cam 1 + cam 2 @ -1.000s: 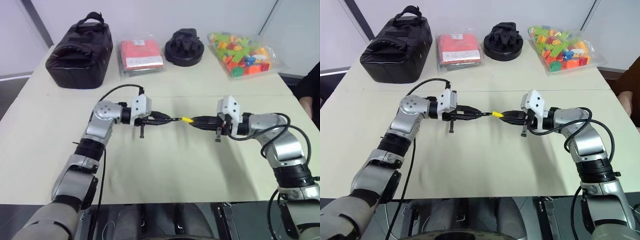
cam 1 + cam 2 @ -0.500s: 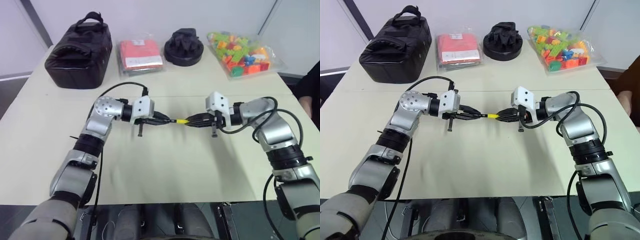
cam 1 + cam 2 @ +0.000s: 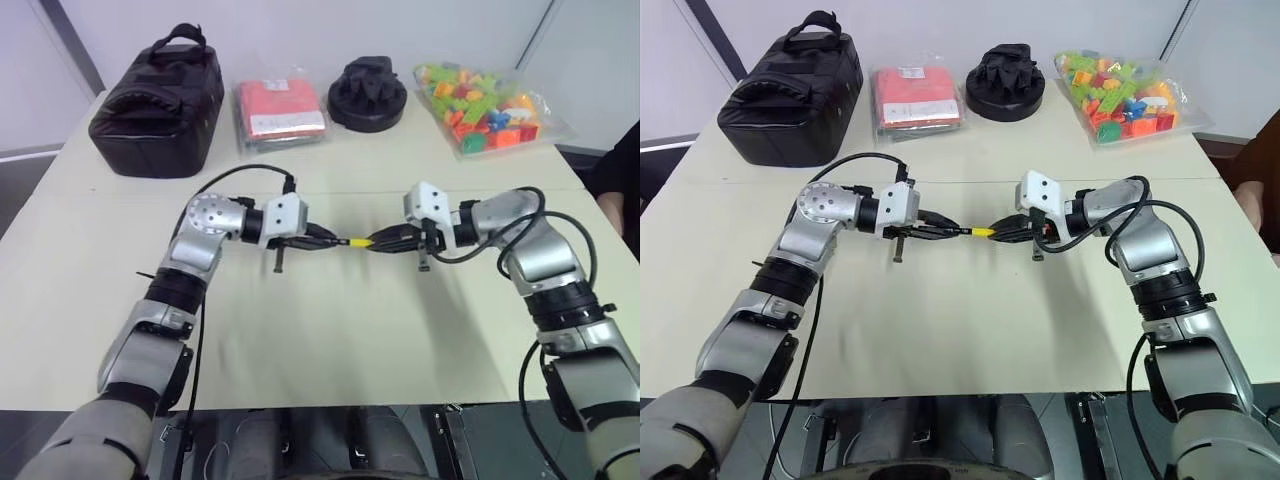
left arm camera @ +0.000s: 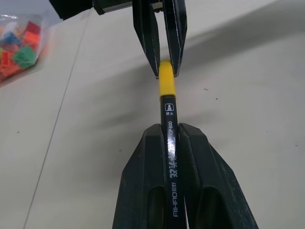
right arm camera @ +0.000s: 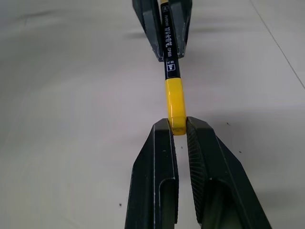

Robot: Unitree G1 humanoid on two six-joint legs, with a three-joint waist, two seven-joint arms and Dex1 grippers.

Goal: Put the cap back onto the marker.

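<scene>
Cap on marker tip, mid-air, not confirmed seated.
Left gripper pinching barrel, right gripper pinching cap; push straight along axis, no tilt.

A pale beige table carries four things along its far edge. A black bag lies there; right of it a red packet, then a black round object, then bagged building blocks.
</scene>
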